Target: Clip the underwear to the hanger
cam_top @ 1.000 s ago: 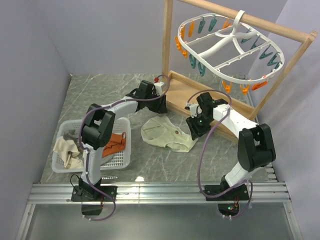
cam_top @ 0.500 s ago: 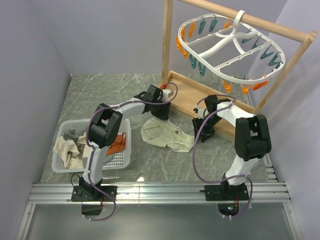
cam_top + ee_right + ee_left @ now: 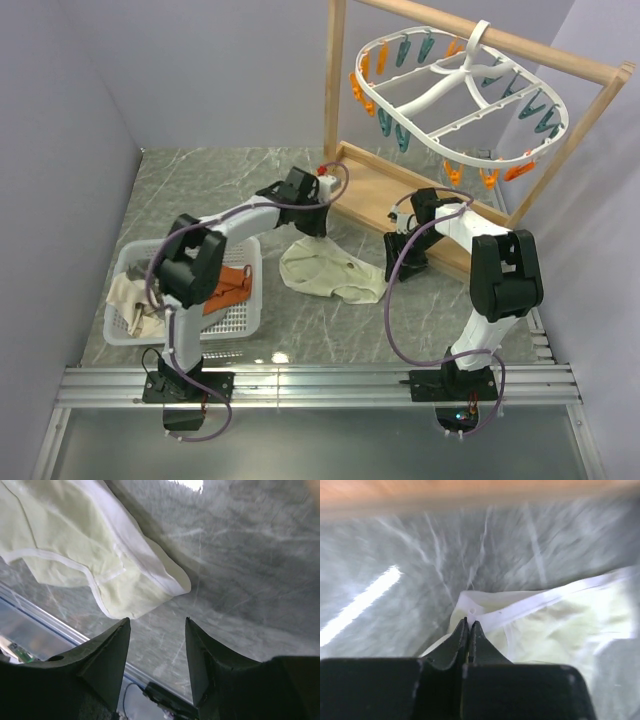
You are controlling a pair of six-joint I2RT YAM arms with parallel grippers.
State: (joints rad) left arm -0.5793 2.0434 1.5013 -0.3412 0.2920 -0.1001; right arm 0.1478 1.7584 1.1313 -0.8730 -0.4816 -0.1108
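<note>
so the underwear is lying on the marble table in the middle of the overhead frame, between the two arms; the left gripper has its fingers pressed together right on a white-edged corner of it, looks like a pinch on the hem; that corner sits at the cloth's upper left in the top view; the right gripper is spread wide with nothing in it, hovering just past the brief's right-hand tip; the hanger hangs upper right on the wooden frame stand, pegs all round; a white basket with an orange-rust cloth sits lower left
</note>
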